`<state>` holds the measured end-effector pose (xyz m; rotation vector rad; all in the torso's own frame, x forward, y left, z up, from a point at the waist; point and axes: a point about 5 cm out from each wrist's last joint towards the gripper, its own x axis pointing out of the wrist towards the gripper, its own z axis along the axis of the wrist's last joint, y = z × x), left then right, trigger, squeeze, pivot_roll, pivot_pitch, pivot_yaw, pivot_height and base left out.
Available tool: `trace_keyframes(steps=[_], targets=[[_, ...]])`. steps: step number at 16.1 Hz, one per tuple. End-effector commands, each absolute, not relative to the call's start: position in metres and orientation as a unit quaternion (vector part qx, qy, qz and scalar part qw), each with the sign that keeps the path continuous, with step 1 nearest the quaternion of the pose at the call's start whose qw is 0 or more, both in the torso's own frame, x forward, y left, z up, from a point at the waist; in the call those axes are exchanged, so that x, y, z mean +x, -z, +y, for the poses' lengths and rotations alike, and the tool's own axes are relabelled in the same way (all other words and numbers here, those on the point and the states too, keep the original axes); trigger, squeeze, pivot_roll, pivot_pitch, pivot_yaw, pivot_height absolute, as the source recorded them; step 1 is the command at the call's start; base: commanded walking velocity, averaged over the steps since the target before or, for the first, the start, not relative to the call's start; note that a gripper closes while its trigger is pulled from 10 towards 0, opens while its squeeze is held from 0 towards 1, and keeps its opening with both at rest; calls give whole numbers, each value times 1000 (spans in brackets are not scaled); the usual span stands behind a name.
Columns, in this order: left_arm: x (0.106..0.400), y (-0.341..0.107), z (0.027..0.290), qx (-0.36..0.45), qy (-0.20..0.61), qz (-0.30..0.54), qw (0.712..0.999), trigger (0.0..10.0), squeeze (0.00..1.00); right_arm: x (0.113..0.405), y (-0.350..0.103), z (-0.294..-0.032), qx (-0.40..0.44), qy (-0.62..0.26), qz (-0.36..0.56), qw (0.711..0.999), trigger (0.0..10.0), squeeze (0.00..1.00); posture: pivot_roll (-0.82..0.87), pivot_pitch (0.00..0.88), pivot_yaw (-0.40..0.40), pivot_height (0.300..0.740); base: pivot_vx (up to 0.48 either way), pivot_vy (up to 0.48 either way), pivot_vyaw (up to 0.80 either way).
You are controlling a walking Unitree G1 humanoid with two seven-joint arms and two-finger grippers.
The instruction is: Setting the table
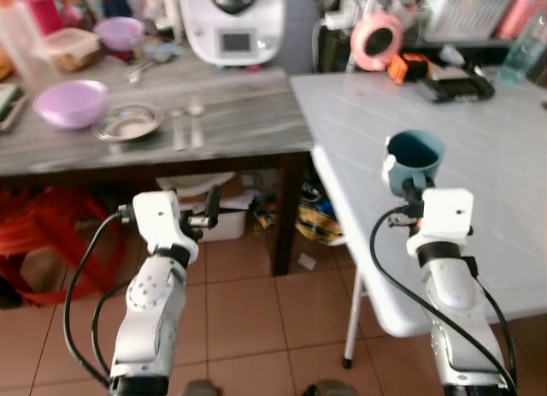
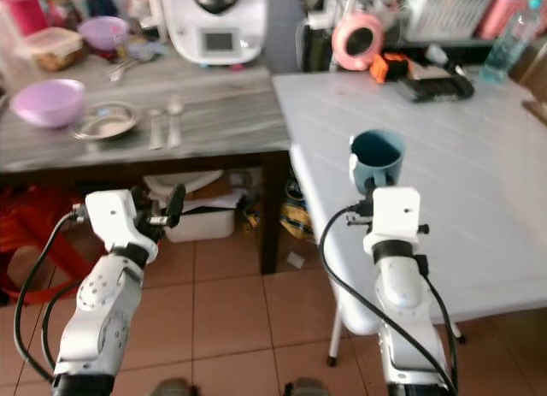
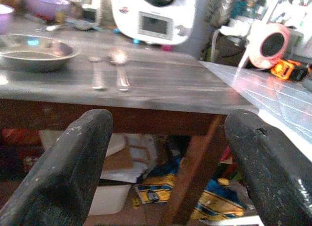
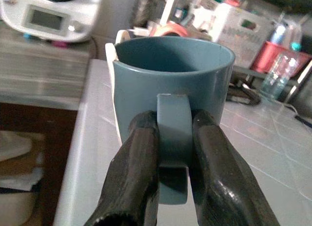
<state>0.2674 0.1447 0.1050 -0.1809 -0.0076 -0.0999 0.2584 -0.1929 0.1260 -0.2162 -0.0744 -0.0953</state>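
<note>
The right gripper [image 4: 173,187] is clamped on the handle of the blue mug [image 1: 414,159], upright over the white surface [image 1: 479,156]'s near edge; the left gripper [image 3: 165,153], spread wide and empty, hangs further from the mug.

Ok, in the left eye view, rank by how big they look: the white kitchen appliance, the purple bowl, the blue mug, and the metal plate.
1. White kitchen appliance
2. Purple bowl
3. Blue mug
4. Metal plate. The mug, clamped by its handle in the right gripper, is also nearer the camera.
</note>
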Motion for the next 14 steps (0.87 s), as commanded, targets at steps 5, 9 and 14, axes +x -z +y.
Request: trace_keyframes(steps=[5,9,14], targets=[[266,-105,153,-66,24,-9,997,10000,0,264,-134,-189,-102,38,-55,992,10000,0,-24,0,-44,740,0,480,0],[267,-105,162,-47,-9,-20,999,10000,0,261,-130,-190,-93,52,-53,993,10000,0,-19,0,-26,740,0,480,0],[267,-100,170,-30,-28,-11,999,10000,0,258,-124,-186,-92,53,-50,993,10000,0,-10,0,0,740,0,384,0]])
